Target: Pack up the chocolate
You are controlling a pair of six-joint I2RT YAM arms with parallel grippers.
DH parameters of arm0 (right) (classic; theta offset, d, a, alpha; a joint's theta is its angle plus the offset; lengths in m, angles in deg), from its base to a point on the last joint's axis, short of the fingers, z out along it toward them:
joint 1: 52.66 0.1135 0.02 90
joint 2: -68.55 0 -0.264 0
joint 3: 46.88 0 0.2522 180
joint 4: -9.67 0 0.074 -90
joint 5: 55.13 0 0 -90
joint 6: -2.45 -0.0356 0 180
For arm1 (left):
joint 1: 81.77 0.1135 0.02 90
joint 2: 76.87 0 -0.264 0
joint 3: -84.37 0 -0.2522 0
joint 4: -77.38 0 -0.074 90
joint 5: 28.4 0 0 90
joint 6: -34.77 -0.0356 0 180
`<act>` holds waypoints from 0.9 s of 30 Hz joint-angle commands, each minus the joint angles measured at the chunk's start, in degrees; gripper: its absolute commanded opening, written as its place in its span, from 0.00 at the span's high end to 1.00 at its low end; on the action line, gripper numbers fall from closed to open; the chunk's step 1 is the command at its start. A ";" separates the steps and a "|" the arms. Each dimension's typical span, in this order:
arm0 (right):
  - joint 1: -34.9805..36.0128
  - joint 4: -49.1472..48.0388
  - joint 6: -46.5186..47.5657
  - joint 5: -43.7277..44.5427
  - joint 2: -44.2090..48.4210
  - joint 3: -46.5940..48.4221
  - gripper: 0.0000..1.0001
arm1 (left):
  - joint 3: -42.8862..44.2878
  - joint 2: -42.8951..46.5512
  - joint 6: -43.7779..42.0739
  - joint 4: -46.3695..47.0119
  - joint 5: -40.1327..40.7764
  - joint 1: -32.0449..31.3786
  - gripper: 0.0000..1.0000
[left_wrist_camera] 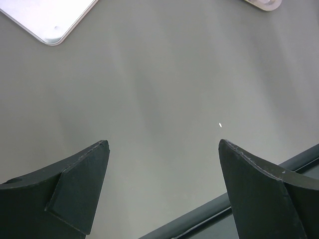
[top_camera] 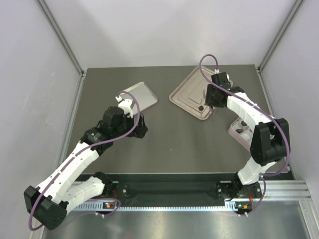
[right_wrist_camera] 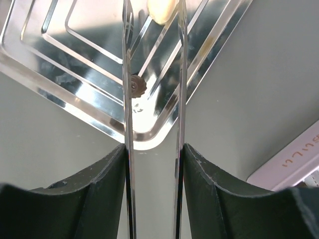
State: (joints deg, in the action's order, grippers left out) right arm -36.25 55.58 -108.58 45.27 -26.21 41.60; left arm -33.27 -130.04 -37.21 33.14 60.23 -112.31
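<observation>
My right gripper (right_wrist_camera: 153,147) is shut on silver metal tongs (right_wrist_camera: 128,99) and holds them over the ridged silver tray (right_wrist_camera: 60,64) at the back right (top_camera: 184,92). A cream chocolate piece (right_wrist_camera: 162,9) sits between the tong tips at the top edge of the right wrist view. A dark brown chocolate piece (right_wrist_camera: 135,85) lies on the tray near its front corner, beside the left blade; it also shows in the top view (top_camera: 200,107). Dark pieces (top_camera: 239,130) lie in the pale pink box (top_camera: 233,134). My left gripper (left_wrist_camera: 163,144) is open and empty above bare table.
A second, plain silver tray (top_camera: 142,94) lies at the back centre-left; its corner shows in the left wrist view (left_wrist_camera: 50,20). The pink box edge with lettering (right_wrist_camera: 294,162) lies right of my right gripper. A black rail (left_wrist_camera: 224,209) runs along the table's front.
</observation>
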 commanded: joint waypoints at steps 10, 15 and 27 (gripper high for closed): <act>1.09 -4.10 -0.23 0.51 -2.97 0.87 0.55 | 1.15 -0.09 -0.53 1.12 0.84 -0.22 0.04; 1.09 -4.10 -0.50 0.59 -3.94 1.04 0.56 | 1.24 -0.01 -0.62 1.12 0.84 -0.22 0.04; 1.00 -4.10 0.21 0.77 -5.78 2.19 0.59 | 1.24 -0.01 -0.62 1.12 0.84 -0.22 0.04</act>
State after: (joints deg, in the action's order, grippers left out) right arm -35.90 54.24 -108.61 45.33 -30.71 41.58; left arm -33.27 -130.17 -37.23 33.12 60.25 -112.31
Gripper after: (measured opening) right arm 0.419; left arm 0.960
